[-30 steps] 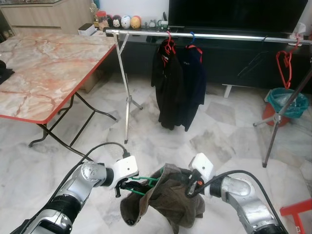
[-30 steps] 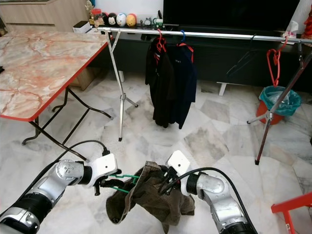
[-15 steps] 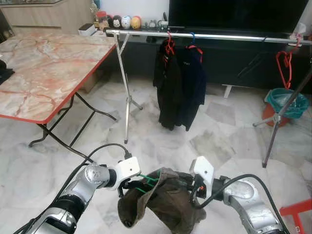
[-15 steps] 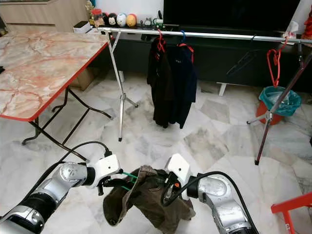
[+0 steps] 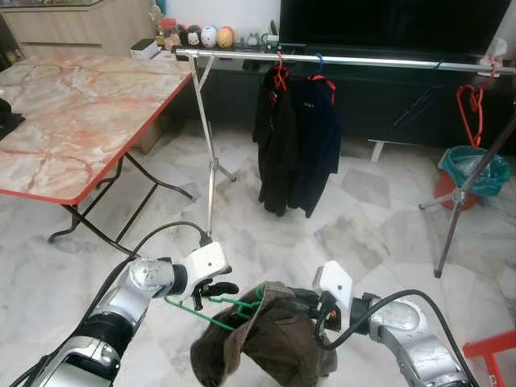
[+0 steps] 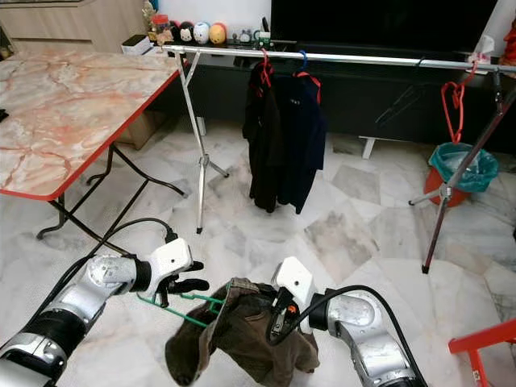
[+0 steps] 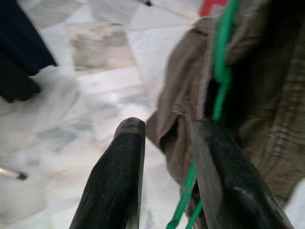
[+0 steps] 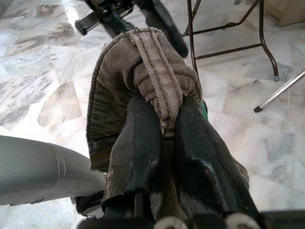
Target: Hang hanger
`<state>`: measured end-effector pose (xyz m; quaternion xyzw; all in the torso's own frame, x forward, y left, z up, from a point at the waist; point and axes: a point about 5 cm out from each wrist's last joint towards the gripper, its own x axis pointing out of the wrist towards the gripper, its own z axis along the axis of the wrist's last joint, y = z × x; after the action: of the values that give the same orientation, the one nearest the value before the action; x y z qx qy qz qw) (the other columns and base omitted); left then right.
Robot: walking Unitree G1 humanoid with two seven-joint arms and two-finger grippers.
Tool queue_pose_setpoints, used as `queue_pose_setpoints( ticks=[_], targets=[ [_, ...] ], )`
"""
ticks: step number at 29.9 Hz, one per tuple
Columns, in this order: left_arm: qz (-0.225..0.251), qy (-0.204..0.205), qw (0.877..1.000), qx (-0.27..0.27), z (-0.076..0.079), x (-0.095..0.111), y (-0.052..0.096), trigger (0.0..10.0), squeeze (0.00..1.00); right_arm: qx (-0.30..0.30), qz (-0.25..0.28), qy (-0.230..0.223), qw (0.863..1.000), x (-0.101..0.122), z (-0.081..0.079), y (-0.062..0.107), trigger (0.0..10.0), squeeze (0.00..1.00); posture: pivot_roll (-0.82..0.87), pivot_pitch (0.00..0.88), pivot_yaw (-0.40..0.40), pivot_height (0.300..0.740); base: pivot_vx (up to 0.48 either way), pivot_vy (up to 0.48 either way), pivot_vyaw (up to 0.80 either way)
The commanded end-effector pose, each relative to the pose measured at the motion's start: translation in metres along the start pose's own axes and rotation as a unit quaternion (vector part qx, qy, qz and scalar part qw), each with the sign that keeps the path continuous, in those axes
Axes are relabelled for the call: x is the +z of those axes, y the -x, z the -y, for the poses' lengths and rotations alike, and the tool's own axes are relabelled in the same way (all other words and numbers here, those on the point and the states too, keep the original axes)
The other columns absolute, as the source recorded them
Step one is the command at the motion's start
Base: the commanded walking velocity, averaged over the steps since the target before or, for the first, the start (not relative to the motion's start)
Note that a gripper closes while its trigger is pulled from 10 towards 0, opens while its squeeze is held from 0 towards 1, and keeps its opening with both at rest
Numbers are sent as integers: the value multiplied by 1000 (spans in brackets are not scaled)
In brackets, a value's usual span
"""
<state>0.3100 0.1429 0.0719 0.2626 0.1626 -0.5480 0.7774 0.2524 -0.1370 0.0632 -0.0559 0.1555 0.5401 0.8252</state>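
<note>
Low in the near centre, above the marble floor (image 5: pixel 379 218), a brown garment (image 5: pixel 274 339) is draped on a green hanger (image 5: pixel 214 310) and held up between the two arms. The right gripper (image 8: pixel 164 121) has its two black fingers pressed together on a thick folded seam of the garment, at the cloth's right side. The left gripper (image 7: pixel 167 136) sits at the hanger's left end with its fingers spread; in the left wrist view the green wire runs just beside one finger (image 7: pixel 221 176), and whether it touches cannot be told. The hanger's green wire sticks out to the left of the cloth, and the garment's loose part sags below it. Farther off, a silver clothes rail (image 5: pixel 347 59) spans the scene on tripod legs, well apart from the held hanger. Two dark garments (image 5: pixel 297 145) hang side by side near the rail's middle, one on a red hanger (image 5: pixel 279 76) and one on a blue hanger (image 5: pixel 319 63). Another red hanger (image 5: pixel 471 109) hangs at the rail's right end, with a teal bin (image 5: pixel 477 169) behind it. On the left stands a folding table (image 5: pixel 72 113) with a marble-pattern top and red edge.
</note>
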Motion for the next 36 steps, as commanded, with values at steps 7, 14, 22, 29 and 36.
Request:
queue_pose_setpoints(
  ticks=[7,14,22,29,36],
  targets=[
    [-17,29,998,-46,13,-10,-1,10000,1000,16,23,22,999,12,-3,-2,10000,0,105,4,19,740,0,0,0],
    [-41,40,997,-52,16,-17,-2,10000,447,20,23,24,999,12,-4,-1,10000,0,105,4,19,740,0,0,0],
    [-39,51,997,-34,14,-17,-6,10000,0,26,24,25,999,13,-5,-2,10000,0,104,4,19,740,0,0,0],
    [-39,73,995,-53,17,-19,-9,10000,0,26,21,27,999,13,-5,-3,10000,0,101,3,19,740,0,0,0],
    [-34,87,993,-69,19,-17,-13,10000,0,27,20,27,999,13,-6,-4,10000,0,97,4,20,740,0,0,0]
  ],
)
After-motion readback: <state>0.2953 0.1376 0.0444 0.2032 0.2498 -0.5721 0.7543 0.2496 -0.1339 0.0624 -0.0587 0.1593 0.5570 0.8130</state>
